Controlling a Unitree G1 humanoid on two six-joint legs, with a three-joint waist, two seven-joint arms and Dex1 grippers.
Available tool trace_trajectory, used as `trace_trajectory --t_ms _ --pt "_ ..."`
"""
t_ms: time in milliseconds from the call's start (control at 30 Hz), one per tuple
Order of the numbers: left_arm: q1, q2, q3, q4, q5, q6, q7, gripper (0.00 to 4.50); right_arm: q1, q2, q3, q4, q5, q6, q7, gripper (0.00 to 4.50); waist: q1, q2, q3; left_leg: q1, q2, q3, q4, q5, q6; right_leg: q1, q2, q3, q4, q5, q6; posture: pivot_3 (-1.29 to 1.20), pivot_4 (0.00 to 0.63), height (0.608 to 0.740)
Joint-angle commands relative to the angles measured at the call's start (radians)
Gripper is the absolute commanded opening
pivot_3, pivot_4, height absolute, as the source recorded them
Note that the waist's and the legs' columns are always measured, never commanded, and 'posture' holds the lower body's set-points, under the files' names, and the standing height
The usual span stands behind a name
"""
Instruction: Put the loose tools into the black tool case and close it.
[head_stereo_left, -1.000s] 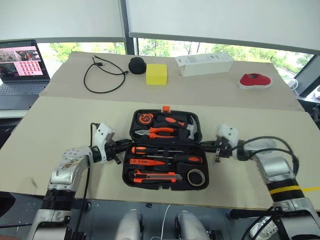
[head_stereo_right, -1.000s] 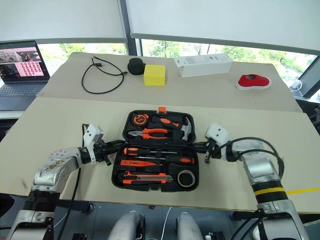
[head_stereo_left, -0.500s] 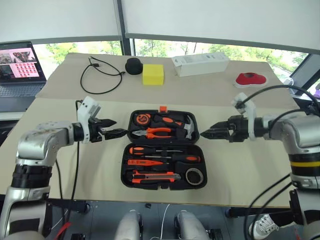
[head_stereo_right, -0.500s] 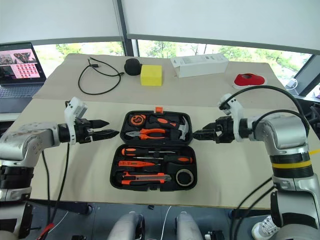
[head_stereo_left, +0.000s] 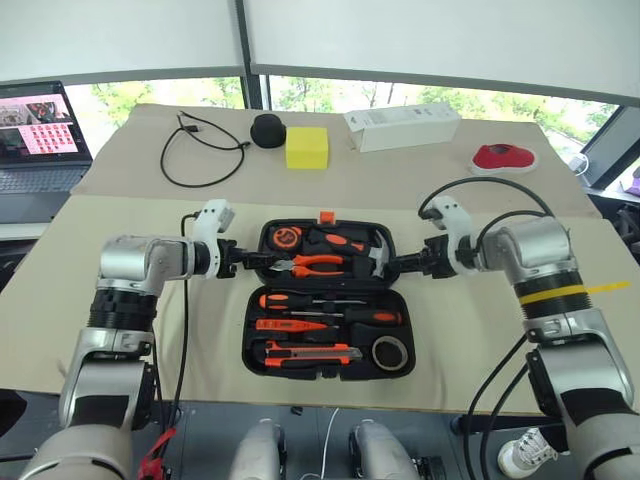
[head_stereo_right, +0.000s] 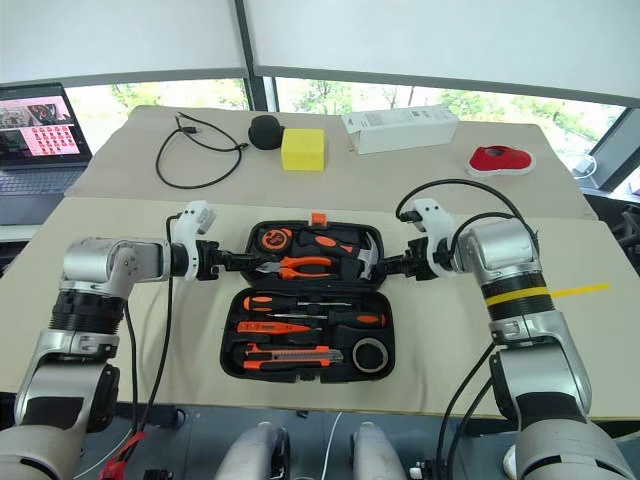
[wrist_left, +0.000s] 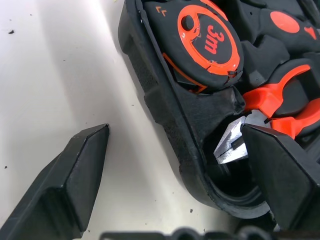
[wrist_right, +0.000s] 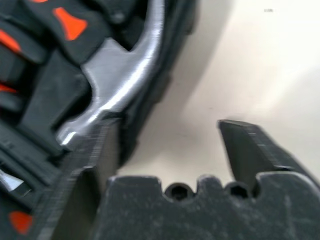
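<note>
The black tool case lies open on the table. Its near half holds two black-and-orange screwdrivers, the thin orange tester and the utility knife. The far half holds a tape measure, pliers and a hammer. My left gripper is open astride the far half's left wall, one finger over the table and one over the pliers' nose. Open too, my right gripper straddles the right wall beside the hammer head.
A roll of black tape sits in the near half. A laptop stands off the table's left edge. On the far table are a black cable, a round black speaker, a yellow block, a white box and a red object.
Both grippers have come inward from either side, from clear of the case to its far half's side walls. A second ago they were lower, beside the near half.
</note>
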Motion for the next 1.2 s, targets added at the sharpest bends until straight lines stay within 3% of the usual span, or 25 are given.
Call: trace_trajectory --t_ms 33,233,333,533,633,700,767,833,933,1000,1067,1200 --pt "-0.011 -0.007 -0.03 0.019 0.023 0.003 -0.003 3.09 0.002 -0.004 0.025 -0.005 -0.02 0.018 -0.014 1.98 0.0 -0.001 0.0 0.0 0.0 0.0 0.0 0.0 0.0 0.0 0.0 0.0 0.0 0.0 0.0 0.0 0.15 0.74" --pt "-0.007 -0.022 -0.032 0.003 0.018 -0.008 -0.02 0.97 -0.003 0.048 0.003 0.05 -0.013 0.068 -0.049 0.01 0.001 -0.002 -0.002 0.008 0.0 0.0 0.001 0.0 0.0 0.009 0.0 0.0 0.0 0.0 0.0 0.0 0.15 0.74" --pt "0.011 -0.042 0.006 -0.009 0.0 -0.062 -0.035 0.07 -0.013 0.096 -0.068 0.064 0.003 0.034 -0.084 0.0 0.001 -0.003 -0.002 0.019 0.0 0.0 0.0 0.0 0.0 0.02 0.0 -0.002 -0.002 0.0 0.0 0.0 0.15 0.74" --pt "0.084 -0.032 0.098 -0.072 -0.04 -0.213 -0.114 0.01 0.107 0.104 -0.133 -0.167 0.04 -0.259 0.014 0.0 -0.008 -0.003 -0.002 0.024 0.001 -0.002 0.0 0.001 0.0 0.025 0.001 -0.001 -0.001 0.001 -0.001 0.0 0.15 0.74" --pt "0.173 -0.033 0.142 -0.147 -0.045 -0.403 -0.178 0.01 0.195 0.09 -0.152 -0.3 0.04 -0.409 0.041 0.0 -0.012 -0.001 -0.001 0.015 0.0 -0.002 -0.001 0.001 0.0 0.015 0.001 0.0 -0.001 0.001 -0.001 0.0 0.15 0.74" --pt "0.251 -0.047 0.176 -0.204 -0.03 -0.611 -0.218 0.01 0.277 0.065 -0.144 -0.376 -0.005 -0.587 0.051 0.0 -0.013 -0.001 -0.001 0.009 0.001 -0.005 -0.001 0.001 -0.001 0.008 0.001 0.001 0.0 0.001 -0.001 0.0 0.15 0.74" --pt "0.314 -0.052 0.19 -0.242 -0.024 -0.71 -0.233 0.01 0.355 0.036 -0.132 -0.411 -0.066 -0.768 0.051 0.0 -0.01 -0.001 -0.001 -0.003 0.001 -0.006 -0.001 0.001 -0.001 -0.005 0.0 0.002 0.0 0.002 -0.001 0.0 0.15 0.74" --pt "0.386 -0.061 0.19 -0.268 0.001 -0.826 -0.239 0.01 0.431 0.023 -0.14 -0.429 -0.105 -0.912 0.044 0.0 -0.004 -0.001 -0.001 -0.006 0.001 -0.005 -0.001 0.001 -0.001 -0.006 0.0 0.001 -0.001 0.002 -0.001 0.0 0.15 0.74" --pt "0.489 -0.086 0.183 -0.277 0.06 -1.056 -0.239 0.01 0.531 0.017 -0.159 -0.431 -0.147 -1.112 0.022 0.0 -0.001 -0.001 -0.001 -0.005 0.0 -0.005 -0.002 0.0 0.0 -0.005 -0.002 0.001 -0.004 0.002 0.0 0.0 0.15 0.74" --pt "0.571 -0.09 0.168 -0.257 0.148 -1.305 -0.229 0.01 0.631 -0.027 -0.132 -0.388 -0.258 -1.454 0.013 0.0 0.001 -0.001 -0.001 -0.004 0.0 -0.004 -0.002 0.0 0.001 -0.003 -0.002 0.001 -0.005 0.002 0.0 0.0 0.15 0.74" --pt "0.632 -0.076 0.146 -0.213 0.222 -1.474 -0.229 0.01 0.68 -0.052 -0.13 -0.315 -0.39 -1.719 -0.089 0.0 0.001 -0.001 -0.001 -0.002 0.0 -0.003 -0.002 -0.001 0.001 -0.001 -0.002 0.001 -0.007 0.002 0.0 0.0 0.15 0.74" --pt "0.702 -0.068 0.168 -0.113 0.272 -1.655 -0.168 0.01 0.713 -0.086 -0.13 -0.137 -0.557 -1.939 -0.256 0.0 -0.001 -0.001 -0.001 0.009 0.0 0.003 -0.004 -0.001 0.002 0.009 -0.002 0.002 -0.008 0.002 0.0 0.0 0.15 0.74"
